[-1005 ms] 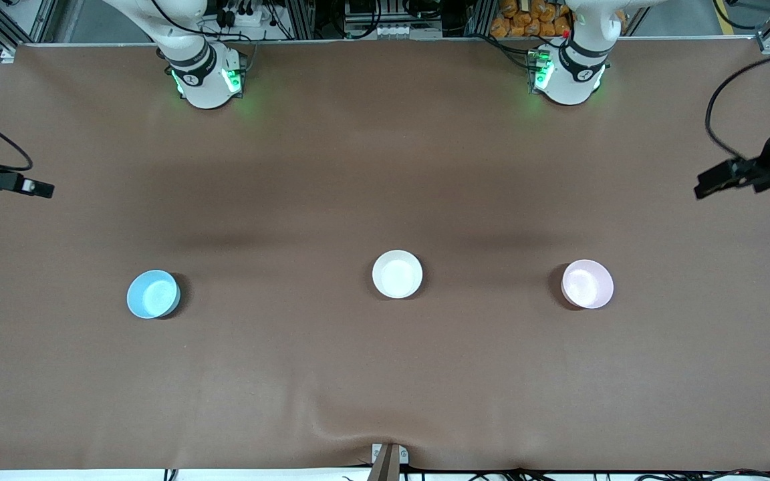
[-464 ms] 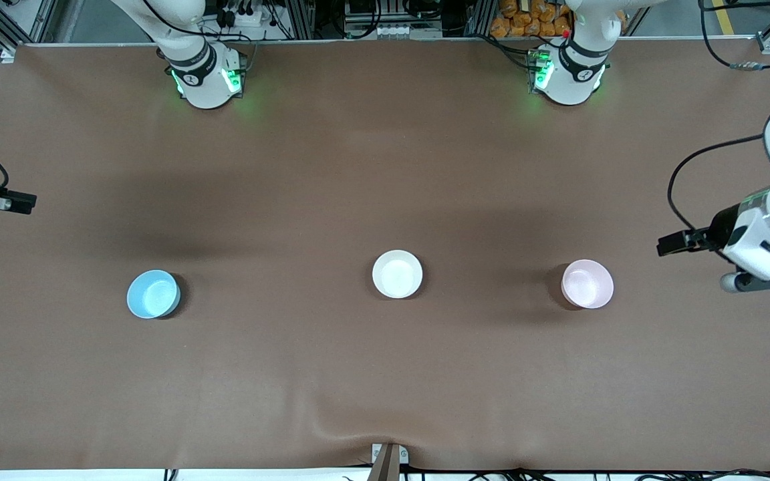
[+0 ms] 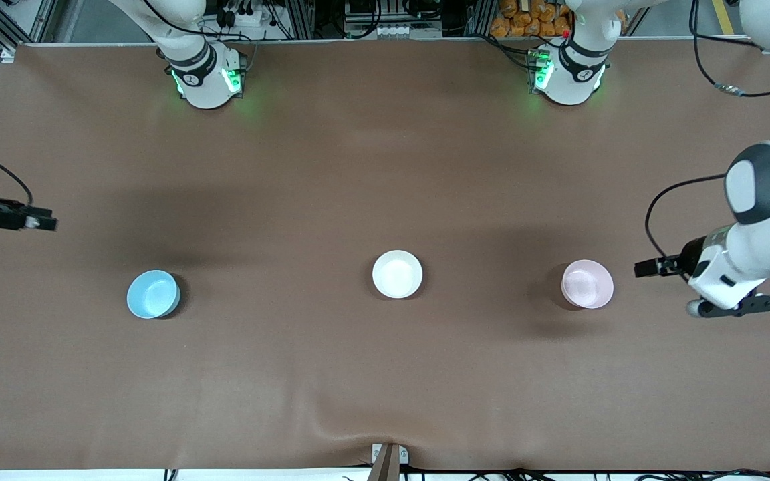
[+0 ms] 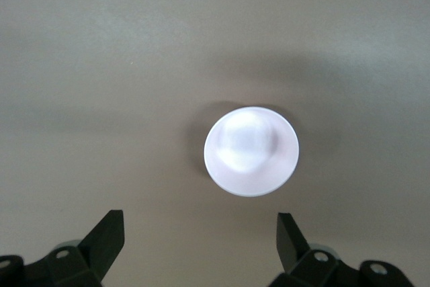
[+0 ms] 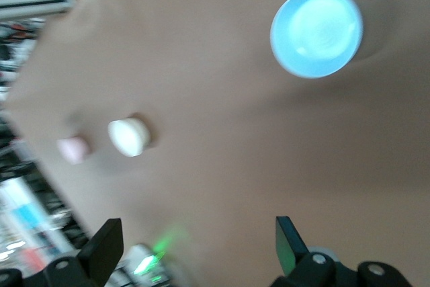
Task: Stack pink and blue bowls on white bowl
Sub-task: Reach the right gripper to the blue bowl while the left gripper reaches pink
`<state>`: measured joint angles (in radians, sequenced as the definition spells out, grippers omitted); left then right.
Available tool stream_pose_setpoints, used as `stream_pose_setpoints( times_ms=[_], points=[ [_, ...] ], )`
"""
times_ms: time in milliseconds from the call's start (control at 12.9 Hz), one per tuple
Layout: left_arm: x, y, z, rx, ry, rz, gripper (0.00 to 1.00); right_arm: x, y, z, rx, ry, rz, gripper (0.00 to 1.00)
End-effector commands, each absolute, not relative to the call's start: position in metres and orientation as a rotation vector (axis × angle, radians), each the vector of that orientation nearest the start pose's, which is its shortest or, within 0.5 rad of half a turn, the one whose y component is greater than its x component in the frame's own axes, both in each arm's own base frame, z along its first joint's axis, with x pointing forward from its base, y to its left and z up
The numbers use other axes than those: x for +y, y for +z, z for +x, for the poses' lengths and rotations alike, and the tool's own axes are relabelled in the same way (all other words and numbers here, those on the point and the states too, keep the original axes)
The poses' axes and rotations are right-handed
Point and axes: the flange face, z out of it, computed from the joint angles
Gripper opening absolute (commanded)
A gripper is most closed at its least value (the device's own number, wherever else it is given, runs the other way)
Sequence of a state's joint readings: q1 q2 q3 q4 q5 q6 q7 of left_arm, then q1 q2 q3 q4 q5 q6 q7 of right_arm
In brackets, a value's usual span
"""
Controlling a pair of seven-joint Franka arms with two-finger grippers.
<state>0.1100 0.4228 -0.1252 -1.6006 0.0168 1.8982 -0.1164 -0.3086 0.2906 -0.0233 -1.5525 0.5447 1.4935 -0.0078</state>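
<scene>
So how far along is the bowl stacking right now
Nothing is stacked yet. The white bowl sits empty mid-table, the blue bowl alone toward the right arm's end, the pink bowl alone toward the left arm's end. In hand: the left gripper, jaws open and empty, hangs over the table beside the pink bowl. The right gripper is also open and empty. Both bowls remain to be moved.

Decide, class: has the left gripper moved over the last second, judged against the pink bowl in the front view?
Yes. The left gripper has swung in from the table's edge at the left arm's end toward the pink bowl, which has stayed put.
</scene>
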Motion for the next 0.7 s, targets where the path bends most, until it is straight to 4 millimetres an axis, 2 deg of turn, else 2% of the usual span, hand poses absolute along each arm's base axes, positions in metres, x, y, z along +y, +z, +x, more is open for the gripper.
stream_pose_setpoints(
  times_ms=[0,77,232,464,618],
  points=[
    [0.001,0.337,0.672,-0.168,0.185,-3.168,1.0,-0.094,0.45,0.621,0.368,0.347,-2.764,1.0],
    [0.0,0.317,0.674,-0.166,0.195,-3.17,1.0,-0.093,0.432,0.626,0.356,0.363,-2.826,1.0],
    [-0.002,0.293,0.665,-0.164,0.21,-3.169,0.98,-0.1,0.396,0.63,0.364,0.378,-2.887,1.0],
    [-0.002,0.264,0.645,-0.164,0.258,-3.164,0.86,-0.104,0.341,0.619,0.374,0.353,-2.959,1.0],
    [0.0,0.248,0.636,-0.173,0.256,-3.164,0.82,-0.105,0.318,0.615,0.384,0.288,-2.985,1.0]
  ],
)
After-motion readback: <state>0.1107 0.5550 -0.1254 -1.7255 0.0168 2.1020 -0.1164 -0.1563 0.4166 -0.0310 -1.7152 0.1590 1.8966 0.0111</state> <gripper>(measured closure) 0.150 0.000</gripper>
